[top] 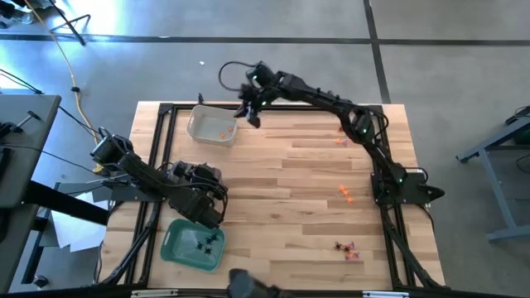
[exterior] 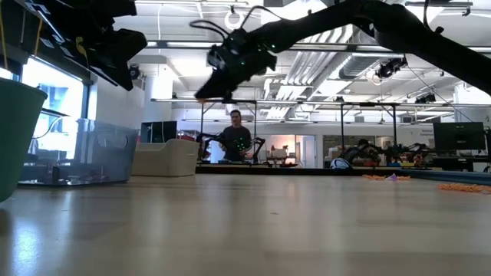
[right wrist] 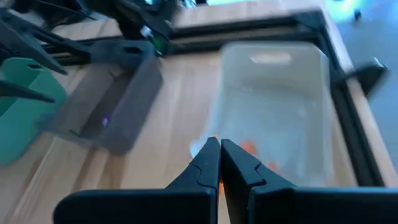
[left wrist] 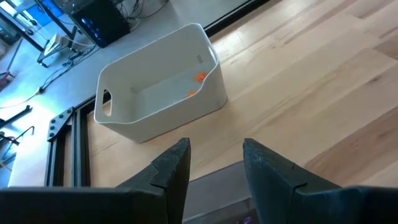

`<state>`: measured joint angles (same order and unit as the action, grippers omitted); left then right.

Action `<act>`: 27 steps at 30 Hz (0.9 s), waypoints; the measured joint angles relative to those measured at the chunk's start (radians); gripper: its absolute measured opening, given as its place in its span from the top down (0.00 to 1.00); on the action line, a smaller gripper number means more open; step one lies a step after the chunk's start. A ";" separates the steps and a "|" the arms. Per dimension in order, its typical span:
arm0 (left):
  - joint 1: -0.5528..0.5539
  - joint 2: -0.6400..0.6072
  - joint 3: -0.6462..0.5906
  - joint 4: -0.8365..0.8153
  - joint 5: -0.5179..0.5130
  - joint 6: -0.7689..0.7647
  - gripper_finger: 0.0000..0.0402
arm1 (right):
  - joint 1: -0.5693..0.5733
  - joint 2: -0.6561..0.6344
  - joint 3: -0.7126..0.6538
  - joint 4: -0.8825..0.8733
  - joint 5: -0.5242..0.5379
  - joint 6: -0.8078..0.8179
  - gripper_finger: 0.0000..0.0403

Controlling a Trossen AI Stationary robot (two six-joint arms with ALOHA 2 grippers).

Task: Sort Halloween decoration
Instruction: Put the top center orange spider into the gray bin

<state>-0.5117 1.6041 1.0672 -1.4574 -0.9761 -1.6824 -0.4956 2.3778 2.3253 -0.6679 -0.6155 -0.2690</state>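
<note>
A clear tray (top: 211, 124) stands at the table's far left with a few orange trinkets (top: 225, 131) inside; it also shows in the left wrist view (left wrist: 155, 93). My right gripper (top: 248, 112) hovers just right of that tray, its fingers shut (right wrist: 219, 154), with a speck of orange at their tips. A green tray (top: 195, 244) at the near left holds black spider-like trinkets (top: 204, 241). My left gripper (top: 209, 209) is open and empty (left wrist: 214, 162) above a grey tray beyond the green tray. More trinkets lie loose on the table's right half. My right gripper pinches a tiny orange trinket (right wrist: 215, 138) at the very tips of its two fingers. The fingers hide nearly all of it. It is lifted clear of the table, beside the clear tray's right wall.
Loose orange trinkets lie at the far right (top: 340, 141) and mid right (top: 346, 194); a mixed orange and purple cluster (top: 348, 249) lies near the front right. A black frame (top: 166, 108) borders the table. A person (exterior: 236, 142) stands far behind the table.
</note>
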 joint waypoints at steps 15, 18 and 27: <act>0.000 0.000 0.000 0.043 0.001 0.027 0.66 | 0.030 0.140 -0.001 0.353 0.171 0.049 1.00; 0.000 0.000 0.000 0.043 0.001 0.027 0.66 | 0.014 0.166 0.002 0.385 0.183 0.108 1.00; 0.001 0.000 0.000 0.042 0.001 0.035 0.66 | 0.005 0.160 0.007 0.417 0.182 0.128 1.00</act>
<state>-0.5110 1.6043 1.0676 -1.4155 -0.9752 -1.6469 -0.4911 2.5381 2.3325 -0.2505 -0.4335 -0.1411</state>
